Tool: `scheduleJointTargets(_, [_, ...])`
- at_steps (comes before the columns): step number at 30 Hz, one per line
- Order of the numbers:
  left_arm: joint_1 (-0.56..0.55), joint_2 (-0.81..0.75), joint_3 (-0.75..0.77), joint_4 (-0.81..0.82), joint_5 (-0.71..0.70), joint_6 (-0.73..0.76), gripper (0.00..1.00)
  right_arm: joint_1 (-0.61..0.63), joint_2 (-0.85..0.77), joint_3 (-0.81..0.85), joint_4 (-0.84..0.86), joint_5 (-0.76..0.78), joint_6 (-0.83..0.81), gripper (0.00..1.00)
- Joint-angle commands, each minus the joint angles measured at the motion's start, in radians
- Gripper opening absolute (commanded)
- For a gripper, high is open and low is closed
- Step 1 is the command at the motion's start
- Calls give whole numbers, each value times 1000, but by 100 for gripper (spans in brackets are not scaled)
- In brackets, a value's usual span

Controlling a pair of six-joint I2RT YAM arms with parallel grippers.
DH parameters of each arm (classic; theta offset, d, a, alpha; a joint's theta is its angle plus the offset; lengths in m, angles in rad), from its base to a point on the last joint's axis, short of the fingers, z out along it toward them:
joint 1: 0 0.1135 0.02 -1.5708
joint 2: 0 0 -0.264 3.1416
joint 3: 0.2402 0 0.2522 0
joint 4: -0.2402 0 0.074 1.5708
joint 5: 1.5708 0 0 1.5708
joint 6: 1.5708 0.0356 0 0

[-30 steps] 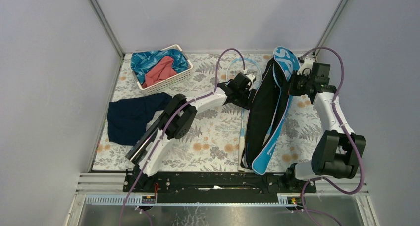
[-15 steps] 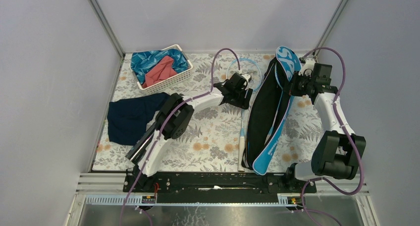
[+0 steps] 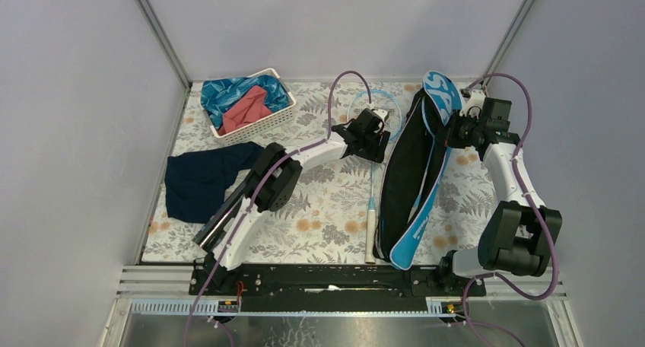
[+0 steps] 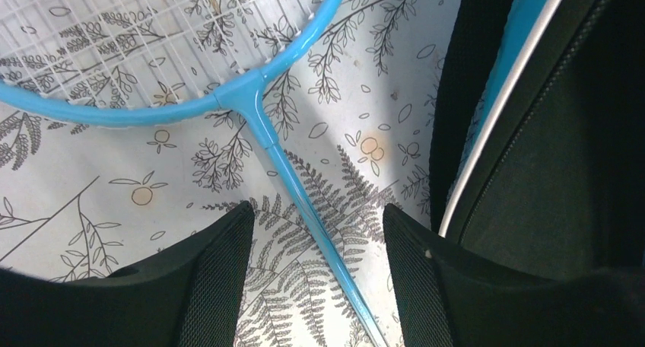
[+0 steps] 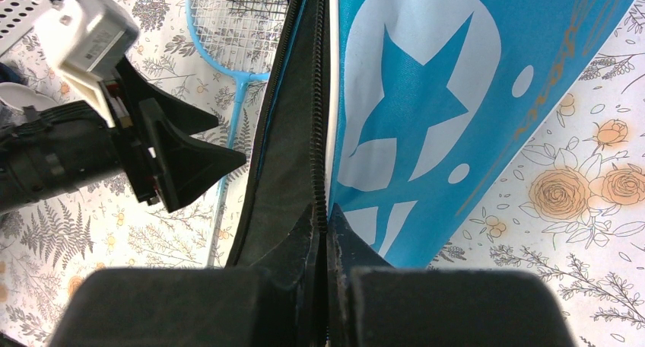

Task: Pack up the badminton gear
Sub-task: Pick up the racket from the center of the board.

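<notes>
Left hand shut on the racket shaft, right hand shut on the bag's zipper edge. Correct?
No: the left hand is open, straddling the racket shaft without gripping it, as the left wrist view shows. The right hand is shut on the bag's zipper edge.

Overhead from behind; wrist views close, downward; racket (image 4: 245,94), bag (image 5: 411,96) common to both

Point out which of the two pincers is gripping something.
The right pincer: it is shut on the zip edge of the blue racket bag. The left pincer stands open, astride the racket shaft, holding nothing.
</notes>
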Motion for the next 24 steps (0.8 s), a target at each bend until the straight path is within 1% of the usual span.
scheduleJointTargets(1, [-15,47,32,-41,-54,21,67,-8,-58,-4,56,-51,7,0])
scheduleJointTargets(5, [-26,56,22,-45,-126,51,66,-9,-58,-8,58,-73,10,0])
scheduleJointTargets(11, [-42,57,-28,-37,-179,70,65,-11,-49,-11,62,-101,15,0])
scheduleJointTargets(14, [-59,64,-36,-37,-254,81,65,-11,-45,-11,61,-111,16,0])
scheduleJointTargets(18, [-69,70,-44,-36,-287,83,64,-11,-44,-13,63,-115,18,0])
scheduleJointTargets(24, [-68,73,-71,-43,-337,62,55,-11,-47,-12,63,-115,18,0])
